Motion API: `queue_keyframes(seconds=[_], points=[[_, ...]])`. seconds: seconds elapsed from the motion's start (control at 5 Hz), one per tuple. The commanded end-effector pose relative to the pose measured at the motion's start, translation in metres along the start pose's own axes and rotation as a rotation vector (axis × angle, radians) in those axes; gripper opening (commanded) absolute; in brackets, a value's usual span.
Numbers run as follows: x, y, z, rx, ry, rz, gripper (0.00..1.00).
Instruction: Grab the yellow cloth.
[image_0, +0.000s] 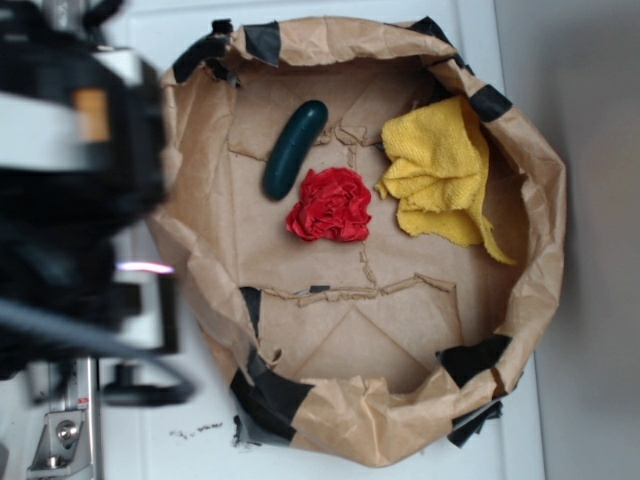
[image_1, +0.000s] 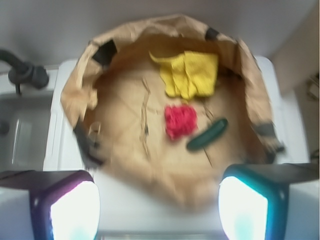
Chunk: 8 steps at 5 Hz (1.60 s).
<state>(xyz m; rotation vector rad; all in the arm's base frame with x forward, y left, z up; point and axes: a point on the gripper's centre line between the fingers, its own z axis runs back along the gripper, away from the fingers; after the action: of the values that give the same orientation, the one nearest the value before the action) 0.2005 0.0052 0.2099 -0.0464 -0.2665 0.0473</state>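
The yellow cloth (image_0: 442, 172) lies folded inside a brown paper bag (image_0: 200, 250) opened flat like a basin, against its right wall. In the wrist view the yellow cloth (image_1: 190, 73) is at the far side of the bag (image_1: 75, 95). My gripper (image_1: 159, 210) is open, its two fingers wide apart with nothing between them, well above and outside the bag's near rim. In the exterior view only the blurred black arm (image_0: 70, 190) shows at the left, outside the bag.
A smaller red ruffled cloth (image_0: 330, 205) lies mid-bag, a dark green cucumber-like object (image_0: 294, 148) left of it. Both show in the wrist view: red cloth (image_1: 180, 121), green object (image_1: 207, 134). Black tape patches mark the bag's rim. The bag sits on a white surface (image_0: 190, 440).
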Motion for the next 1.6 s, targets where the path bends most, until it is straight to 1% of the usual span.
queue_keyframes(seconds=[0.0,0.2,0.4,0.6,0.8,1.0,1.2,1.4], points=[[0.057,0.019,-0.071,0.078,0.062,0.007,1.00],[0.076,0.029,-0.106,0.145,0.133,0.010,1.00],[0.091,0.052,-0.132,0.277,0.224,0.031,1.00],[0.086,0.074,-0.161,0.289,0.303,0.077,1.00],[0.075,0.074,-0.178,0.277,0.368,0.123,1.00],[0.059,0.073,-0.185,0.258,0.403,0.174,1.00],[0.051,0.066,-0.196,0.153,0.354,0.042,1.00],[0.057,0.058,-0.198,0.128,0.288,-0.111,1.00]])
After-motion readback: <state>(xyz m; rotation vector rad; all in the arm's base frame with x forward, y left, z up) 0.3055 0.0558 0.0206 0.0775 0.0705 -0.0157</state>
